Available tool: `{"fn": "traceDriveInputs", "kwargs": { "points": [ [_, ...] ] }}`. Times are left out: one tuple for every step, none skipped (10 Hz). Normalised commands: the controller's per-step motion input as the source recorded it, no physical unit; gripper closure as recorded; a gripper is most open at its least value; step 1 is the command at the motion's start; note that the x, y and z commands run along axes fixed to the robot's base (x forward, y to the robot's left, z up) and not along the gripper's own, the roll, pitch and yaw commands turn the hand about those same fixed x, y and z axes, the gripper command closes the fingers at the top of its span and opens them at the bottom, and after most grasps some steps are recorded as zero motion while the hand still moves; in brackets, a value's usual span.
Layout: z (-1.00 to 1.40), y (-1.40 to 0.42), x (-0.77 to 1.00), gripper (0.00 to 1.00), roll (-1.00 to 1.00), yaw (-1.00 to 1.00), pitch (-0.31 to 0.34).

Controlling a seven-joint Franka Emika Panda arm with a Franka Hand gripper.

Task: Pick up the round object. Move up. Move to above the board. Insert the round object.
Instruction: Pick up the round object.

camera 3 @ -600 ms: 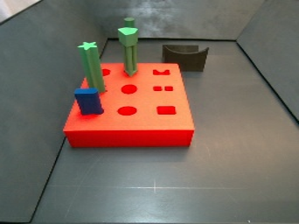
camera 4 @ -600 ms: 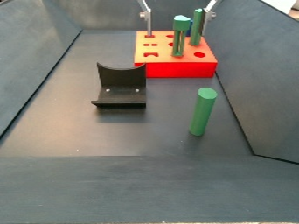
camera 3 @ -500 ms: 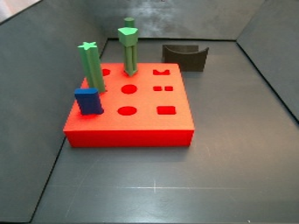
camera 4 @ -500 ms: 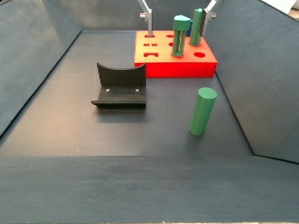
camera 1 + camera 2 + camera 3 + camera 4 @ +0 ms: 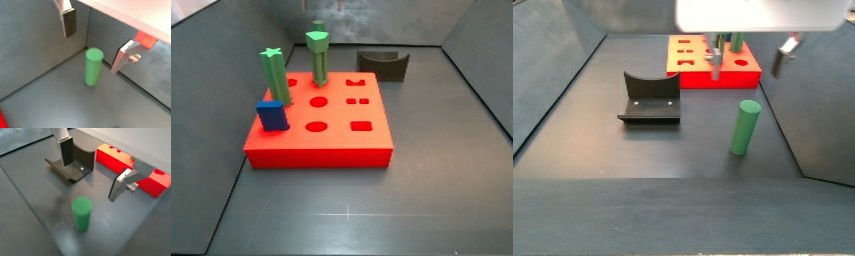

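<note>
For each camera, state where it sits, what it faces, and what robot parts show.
Wrist views: both ride above the open gripper, looking down past its fingers at the upright round object.
Side view: faces the board from its front; only the gripper's fingertips show, at the top edge.
Side view: faces the fixture, with the gripper above the round object; the board is shared.

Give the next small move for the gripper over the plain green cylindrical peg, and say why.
Probably lower the open gripper straight down around the plain green cylindrical peg. In both wrist views the peg stands upright on the dark floor, free, beneath the gap between the silver fingers; they are above its top, so closing now would grip nothing.
</note>
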Motion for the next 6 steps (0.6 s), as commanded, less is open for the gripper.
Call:
{"fn": "traceDriveInputs", "kwargs": {
  "points": [
    [-0.47,0.21,0.16,0.00,-0.12,0.00,-0.103],
    [-0.54,0.23,0.00,0.00,-0.11,-0.04,-0.153],
    [-0.52,0.31,0.00,0.00,-0.16,-0.04,-0.169],
    [-0.53,0.36,0.06,0.00,-0.20,-0.06,-0.163],
    [-0.53,0.28,0.00,0.00,-0.20,-0.08,-0.227],
    [-0.45,0.08,0.00,0.00,-0.22,-0.01,-0.301]
  ]
}}
